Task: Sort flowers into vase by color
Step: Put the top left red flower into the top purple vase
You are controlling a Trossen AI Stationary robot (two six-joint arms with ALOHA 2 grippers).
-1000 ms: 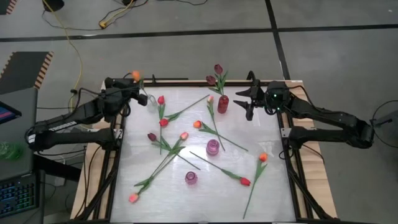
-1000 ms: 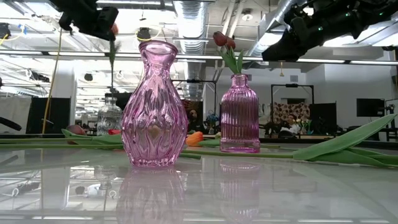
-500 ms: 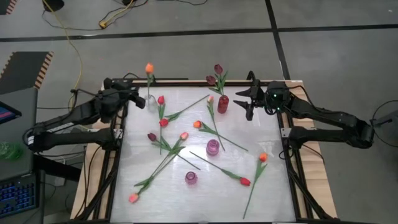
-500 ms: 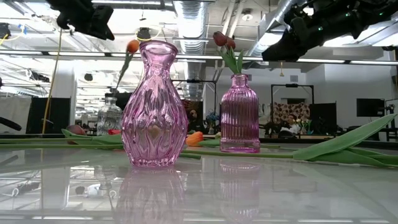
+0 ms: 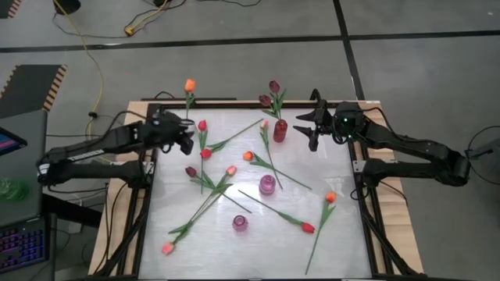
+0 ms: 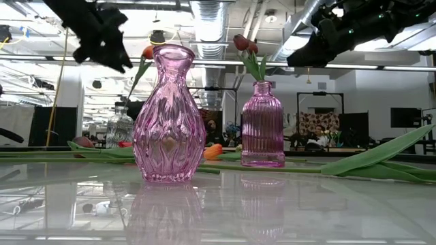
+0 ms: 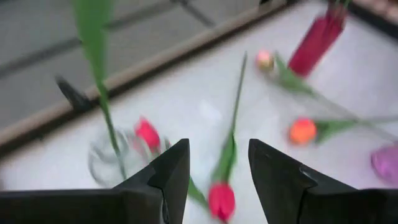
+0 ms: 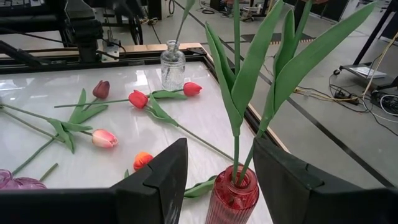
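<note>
Beside the clear vase (image 5: 186, 125), which holds one orange tulip (image 5: 189, 84), left end effector (image 5: 187, 134) is open; right end effector (image 5: 306, 127) open near the red vase (image 5: 280, 130) with two maroon tulips (image 5: 270, 92). Most flowers (image 5: 234, 168) lie unsorted on the bench (image 5: 344, 242).

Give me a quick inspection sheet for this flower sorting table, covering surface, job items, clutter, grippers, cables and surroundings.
Surface: white glossy table in a dark frame.
Job's things: clear vase at the far left corner holds one orange tulip; ribbed red vase holds two maroon tulips; two pink vases stand empty; about ten tulips lie scattered on the table.
Clutter: nothing seen.
Grippers: left gripper open, empty, beside the clear vase; right gripper open, empty, near the ribbed red vase.
Cables: yellow cable on the floor.
Surroundings: grey floor; keyboard at left.
</note>
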